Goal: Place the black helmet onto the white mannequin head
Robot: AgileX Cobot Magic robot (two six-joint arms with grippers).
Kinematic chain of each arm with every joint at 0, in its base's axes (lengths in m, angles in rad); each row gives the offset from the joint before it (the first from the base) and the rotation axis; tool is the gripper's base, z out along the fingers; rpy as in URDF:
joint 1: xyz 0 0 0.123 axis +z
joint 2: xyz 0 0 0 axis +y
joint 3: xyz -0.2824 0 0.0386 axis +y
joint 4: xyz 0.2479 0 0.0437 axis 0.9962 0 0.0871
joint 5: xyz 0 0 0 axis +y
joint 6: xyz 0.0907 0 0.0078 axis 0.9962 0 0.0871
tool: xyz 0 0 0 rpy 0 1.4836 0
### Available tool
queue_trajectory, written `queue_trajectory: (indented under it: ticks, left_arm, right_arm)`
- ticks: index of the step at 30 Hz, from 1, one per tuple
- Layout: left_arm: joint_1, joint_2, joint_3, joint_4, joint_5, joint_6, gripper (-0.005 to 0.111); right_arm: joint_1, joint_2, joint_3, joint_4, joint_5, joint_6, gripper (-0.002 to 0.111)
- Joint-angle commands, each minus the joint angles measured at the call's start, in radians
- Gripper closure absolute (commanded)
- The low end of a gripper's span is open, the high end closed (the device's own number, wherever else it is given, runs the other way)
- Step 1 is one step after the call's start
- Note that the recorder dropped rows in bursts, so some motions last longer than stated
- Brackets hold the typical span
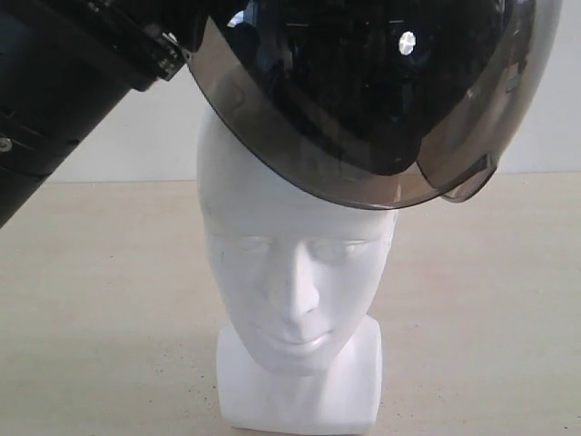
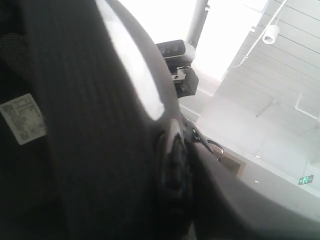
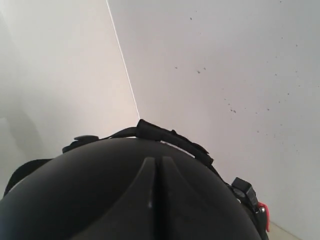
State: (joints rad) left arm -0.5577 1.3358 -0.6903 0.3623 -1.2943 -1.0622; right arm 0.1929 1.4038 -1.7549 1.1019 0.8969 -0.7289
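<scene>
Visor (image 1: 363, 118) first, since it's practically in the lens. It's a big smoky bubble, see-through enough to make out the dark inside behind it. It belongs to the helmet (image 1: 300, 36), which hangs in the air right over the head (image 1: 295, 282), tilted, with the visor's lower rim crossing the forehead. Whether it actually touches the crown, I can't tell.

I'd call this partway. The helmet is up and roughly lined up over the crown, but it isn't seated. The whole face is bare from brow to chin, and on the left of the exterior view the crown pokes out from under the rim. What's left, as I read it, is lowering it square and letting go.

Looks-wise it's a matte black shell with a dark inside and a small white label (image 2: 22, 120) stuck in there. A round pivot knob (image 2: 172, 167) sits where the visor hinges. The right wrist view shows a smooth black dome with a strap (image 3: 165, 137) over it and a buckle (image 3: 245, 192) with a red tab.

Fingers: can't tell on either side. The left arm (image 1: 54, 100) comes in from the upper left and meets the helmet's edge, but the left fingers are lost against all that black. I can't pick out the right fingers either.

Head is plain white with a moulded face and a square base. It stands upright on the beige counter (image 1: 100, 300), pale wall (image 1: 127, 145) behind.
</scene>
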Motion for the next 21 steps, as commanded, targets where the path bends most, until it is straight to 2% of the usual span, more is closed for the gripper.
queue_trajectory:
  ticks: [1,12,21]
  left_arm:
    - [0.027,-0.001,0.02,-0.086,0.073,0.115,0.102]
    - [0.027,-0.001,0.02,-0.03,0.073,0.113,0.102]
    - [0.025,0.033,0.059,-0.082,0.073,0.091,0.102]
  right_arm:
    - [0.016,0.024,-0.002,-0.046,0.033,-0.002,0.109]
    - [0.016,0.026,-0.002,-0.073,0.043,0.021,0.109]
    - [0.016,0.054,-0.002,-0.069,0.069,0.042,0.109]
